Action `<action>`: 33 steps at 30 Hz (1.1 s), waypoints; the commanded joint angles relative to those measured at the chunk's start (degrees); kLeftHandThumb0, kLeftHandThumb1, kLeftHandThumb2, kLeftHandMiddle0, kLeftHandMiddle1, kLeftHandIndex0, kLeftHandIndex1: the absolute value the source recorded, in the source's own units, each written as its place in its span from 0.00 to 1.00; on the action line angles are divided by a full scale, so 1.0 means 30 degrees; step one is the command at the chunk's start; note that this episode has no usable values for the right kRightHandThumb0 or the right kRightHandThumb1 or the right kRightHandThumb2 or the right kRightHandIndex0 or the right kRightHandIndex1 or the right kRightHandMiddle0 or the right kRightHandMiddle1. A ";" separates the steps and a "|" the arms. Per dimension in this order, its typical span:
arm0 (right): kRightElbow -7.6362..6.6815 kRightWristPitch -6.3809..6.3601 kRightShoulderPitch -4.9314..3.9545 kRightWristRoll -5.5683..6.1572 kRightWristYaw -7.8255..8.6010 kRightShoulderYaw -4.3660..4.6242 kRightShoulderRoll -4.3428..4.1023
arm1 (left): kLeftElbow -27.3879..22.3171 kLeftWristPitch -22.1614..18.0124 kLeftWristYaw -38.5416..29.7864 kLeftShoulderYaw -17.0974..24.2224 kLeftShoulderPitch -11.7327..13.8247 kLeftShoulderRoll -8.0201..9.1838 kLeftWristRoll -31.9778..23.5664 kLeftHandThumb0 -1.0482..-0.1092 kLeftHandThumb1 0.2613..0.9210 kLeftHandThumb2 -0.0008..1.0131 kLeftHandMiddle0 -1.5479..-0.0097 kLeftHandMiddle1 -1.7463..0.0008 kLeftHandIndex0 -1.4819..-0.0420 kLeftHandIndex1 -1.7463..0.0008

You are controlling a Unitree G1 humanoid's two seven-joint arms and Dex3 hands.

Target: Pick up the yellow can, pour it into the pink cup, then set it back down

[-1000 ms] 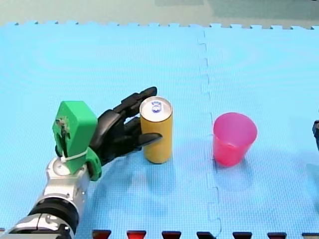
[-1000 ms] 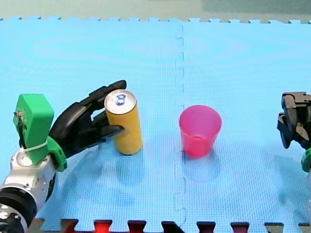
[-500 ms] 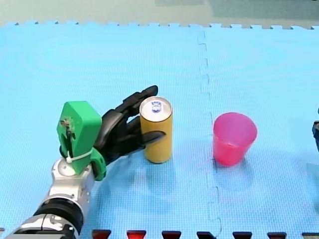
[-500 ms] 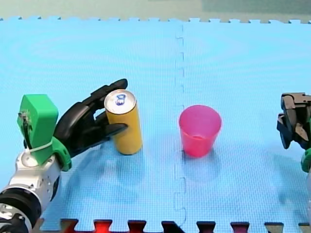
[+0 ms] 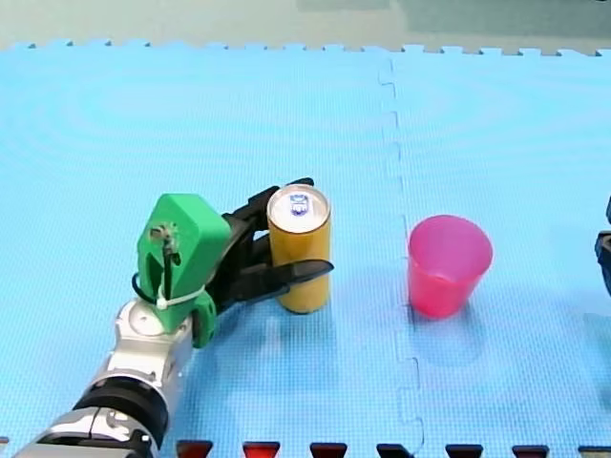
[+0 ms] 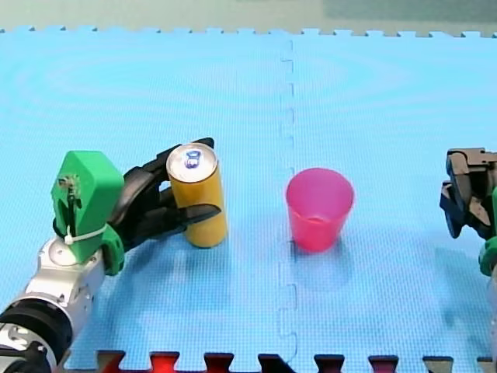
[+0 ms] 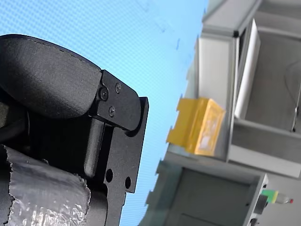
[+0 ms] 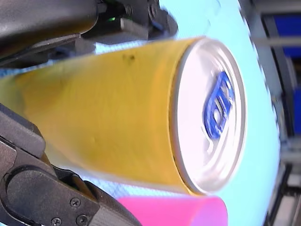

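A blue foam mat (image 5: 191, 114) covered the whole work surface. The left hand (image 5: 243, 260), under a green mount (image 5: 181, 246) on its wrist, reached in from the near left and was closed about the yellow can (image 5: 302, 239). Its thumb (image 5: 305, 271) lay across the front of the lower body, and its fingers (image 5: 263, 202) curled round the far side up near the rim. The second wrist view showed the same can lying between the dark finger links, silver lid and blue tab (image 8: 218, 106) facing outward.

The can stood upright on the mat, left of the seam and well apart from the pink cup (image 5: 447, 267), which stood upright to its right. The right hand (image 6: 468, 190) hung at the mat's right edge, holding nothing.

The can looked thin-walled and smooth, so it would likely be slippery and dent under a hard squeeze. Whether it was full and heavy could not be told. Tall and narrow, it would tip easily, so a firm, even wrap around mid-body seemed the soundest hold for pouring
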 commanded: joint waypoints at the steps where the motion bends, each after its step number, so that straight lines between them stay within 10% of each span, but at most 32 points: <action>1: -0.0057 -0.0155 0.0047 0.0055 -0.0059 -0.0013 -0.0026 | -0.0136 0.0179 0.1785 -0.0023 -0.0022 -0.0201 0.0166 0.64 0.68 0.00 0.33 0.94 0.34 0.97; 7: 0.0014 -0.0257 -0.0008 0.0030 -0.0027 0.0000 -0.0086 | -0.0257 0.1124 0.3074 0.0487 -0.0072 -0.0544 -0.0476 0.69 0.69 0.00 0.13 0.94 0.17 0.98; 24: 0.0105 -0.0285 -0.0146 0.0077 -0.0008 -0.0008 0.0039 | -0.0606 0.1629 0.3808 0.0217 -0.0191 -0.0170 -0.0234 0.69 0.71 0.00 0.13 0.98 0.18 1.00; 33: 0.0107 -0.0344 -0.0113 -0.0038 -0.0149 0.0092 0.0196 | -0.2166 -0.1332 0.4212 0.0366 -0.0172 -0.0078 -0.0429 0.69 0.72 0.00 0.11 0.99 0.17 1.00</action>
